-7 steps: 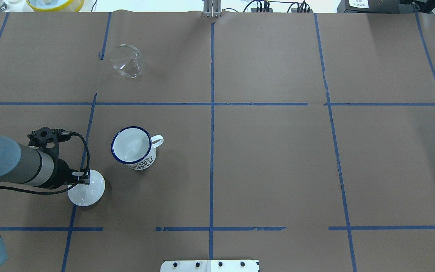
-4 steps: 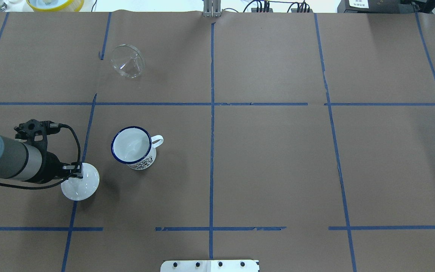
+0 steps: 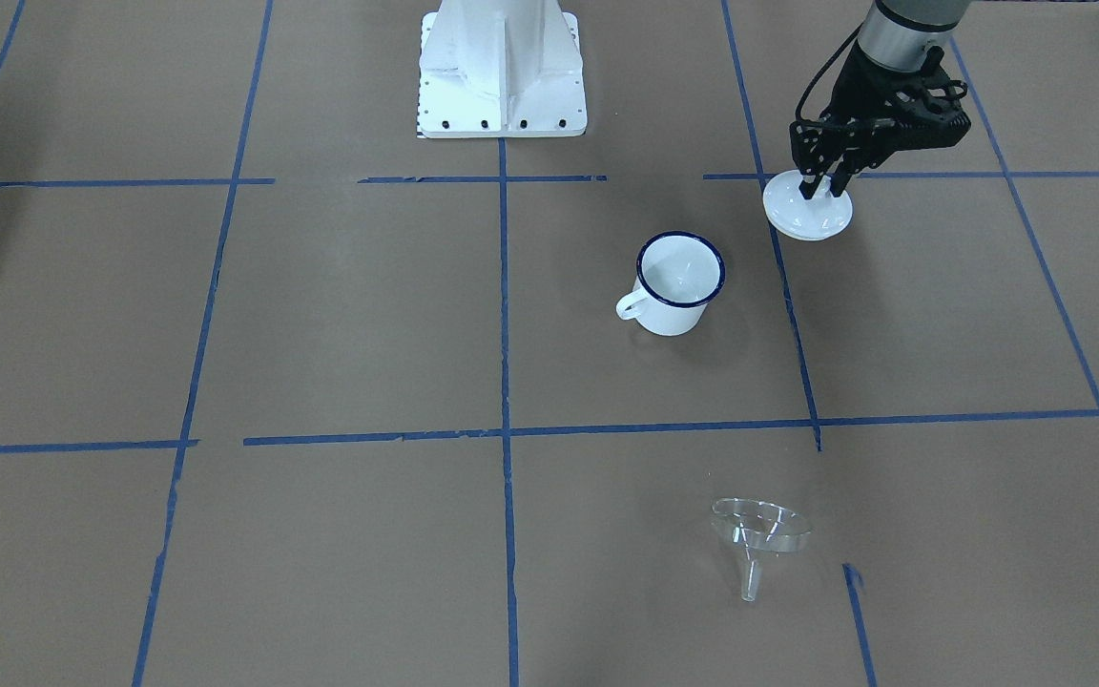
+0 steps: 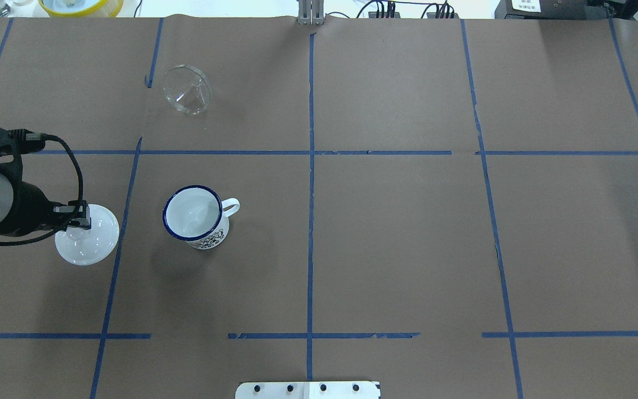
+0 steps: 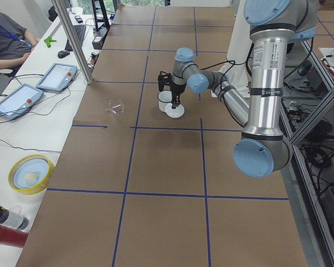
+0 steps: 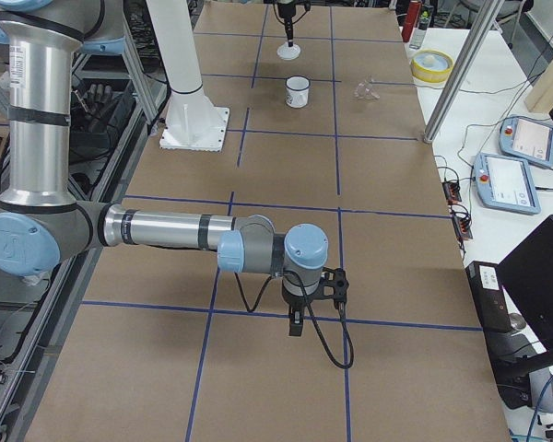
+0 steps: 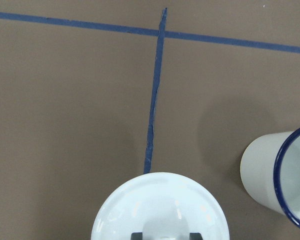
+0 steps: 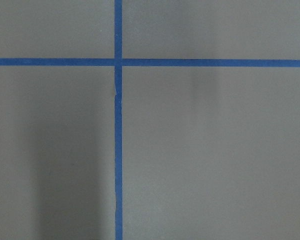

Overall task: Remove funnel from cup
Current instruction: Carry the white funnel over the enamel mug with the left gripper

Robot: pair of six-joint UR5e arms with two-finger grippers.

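Observation:
The clear funnel [image 4: 187, 90] lies on its side on the brown table, far from the cup; it also shows in the front view [image 3: 759, 530]. The cup [image 4: 194, 216], a white mug with a dark blue rim, stands upright and empty [image 3: 678, 281]. My left gripper [image 4: 78, 221] is shut on the knob of a round white lid [image 4: 89, 244] and holds it above the table, left of the cup [image 7: 280, 175]. My right gripper [image 6: 295, 324] shows only in the right side view, low over bare table; I cannot tell whether it is open or shut.
Blue tape lines [image 4: 310, 166] divide the brown paper-covered table. The robot's white base [image 3: 502, 67] stands at the table's near edge. A yellow-rimmed bowl [image 4: 81, 5] sits beyond the far left edge. A metal post [image 4: 310, 11] stands at the far edge.
My left arm has carried the white lid to the left and farther out over the table, away from the cup. The cup and the funnel have not moved.

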